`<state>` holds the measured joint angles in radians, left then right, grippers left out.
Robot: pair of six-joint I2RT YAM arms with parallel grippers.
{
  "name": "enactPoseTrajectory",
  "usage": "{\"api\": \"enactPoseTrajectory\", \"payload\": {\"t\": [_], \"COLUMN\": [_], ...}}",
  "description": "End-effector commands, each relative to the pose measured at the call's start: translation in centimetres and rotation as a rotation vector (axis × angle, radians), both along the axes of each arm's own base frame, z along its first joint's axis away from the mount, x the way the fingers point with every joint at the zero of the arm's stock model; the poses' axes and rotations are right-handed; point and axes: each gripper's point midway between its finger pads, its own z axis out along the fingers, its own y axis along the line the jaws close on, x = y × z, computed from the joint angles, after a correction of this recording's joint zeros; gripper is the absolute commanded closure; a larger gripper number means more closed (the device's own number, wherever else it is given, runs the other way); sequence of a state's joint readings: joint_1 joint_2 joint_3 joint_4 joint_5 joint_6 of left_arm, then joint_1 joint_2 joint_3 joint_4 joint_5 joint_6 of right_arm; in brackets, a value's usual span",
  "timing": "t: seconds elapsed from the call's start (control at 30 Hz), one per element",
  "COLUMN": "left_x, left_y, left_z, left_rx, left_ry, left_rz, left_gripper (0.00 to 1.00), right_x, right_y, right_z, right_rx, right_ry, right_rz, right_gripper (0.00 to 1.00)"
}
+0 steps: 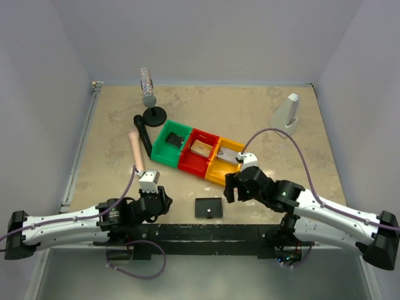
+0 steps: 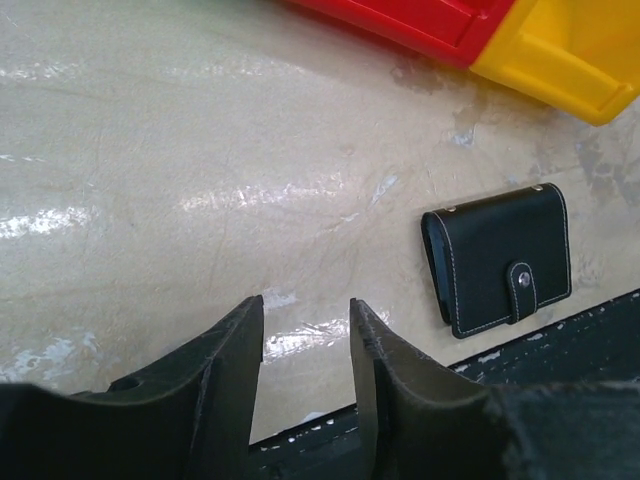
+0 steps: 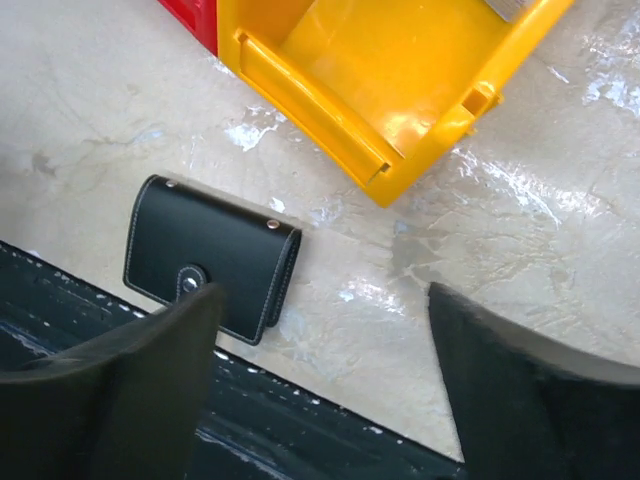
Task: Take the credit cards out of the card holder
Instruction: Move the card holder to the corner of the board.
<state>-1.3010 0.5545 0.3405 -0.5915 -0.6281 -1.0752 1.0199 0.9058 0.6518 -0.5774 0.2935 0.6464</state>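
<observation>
The card holder (image 1: 209, 207) is a black stitched case, folded shut with its snap tab fastened, flat on the table near the front edge. It shows in the left wrist view (image 2: 498, 258) and the right wrist view (image 3: 210, 258). My left gripper (image 1: 164, 199) is open with a narrow gap (image 2: 305, 305), empty, left of the holder. My right gripper (image 1: 231, 186) is wide open (image 3: 325, 295), empty, just right of the holder. A tan card (image 1: 201, 148) lies in the red bin and a grey card (image 1: 230, 154) in the yellow bin.
Green (image 1: 169, 144), red (image 1: 195, 160) and yellow (image 1: 220, 169) bins stand in a row behind the holder. A tan rod and a black rod lie left of the bins; a grey tube on a black stand (image 1: 149, 87) and a white wedge (image 1: 287, 112) stand farther back. A black rail (image 1: 206, 231) runs along the front edge.
</observation>
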Motion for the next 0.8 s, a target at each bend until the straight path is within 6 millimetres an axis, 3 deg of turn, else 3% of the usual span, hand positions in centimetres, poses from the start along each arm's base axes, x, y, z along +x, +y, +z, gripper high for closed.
{"api": "enactPoseTrajectory", "payload": {"t": [0.0,0.1,0.3,0.47,0.67,0.77], "left_x": [0.7,0.6,1.9,2.8,3.5,3.6], "left_y": [-1.9,-3.7,-7.2,-10.2,-12.1,-13.0], "left_z": [1.6,2.8,4.3,3.4,2.0,1.2], "left_rx": [-0.045,-0.045,0.107,0.152,0.135,0.144], "left_ry": [-0.063,-0.109,-0.143,-0.12,-0.091,-0.081], "left_rz": [-0.052,-0.153,-0.256,-0.322,-0.362,-0.393], "left_gripper": [0.47,0.36,0.46,0.5,0.58,0.62], "right_x": [-0.1,-1.4,-4.6,-7.6,-10.1,-10.9], "right_y": [0.7,1.2,3.9,6.1,7.9,8.2], "right_z": [-0.5,-0.6,-2.4,-4.4,-6.0,-7.2], "right_rx": [0.199,0.19,0.19,0.111,0.052,0.024], "right_ry": [-0.041,0.026,0.13,0.187,0.221,0.252], "right_rz": [-0.056,-0.004,0.105,0.187,0.223,0.212], "right_gripper": [0.3,0.4,0.56,0.76,0.97,1.0]}}
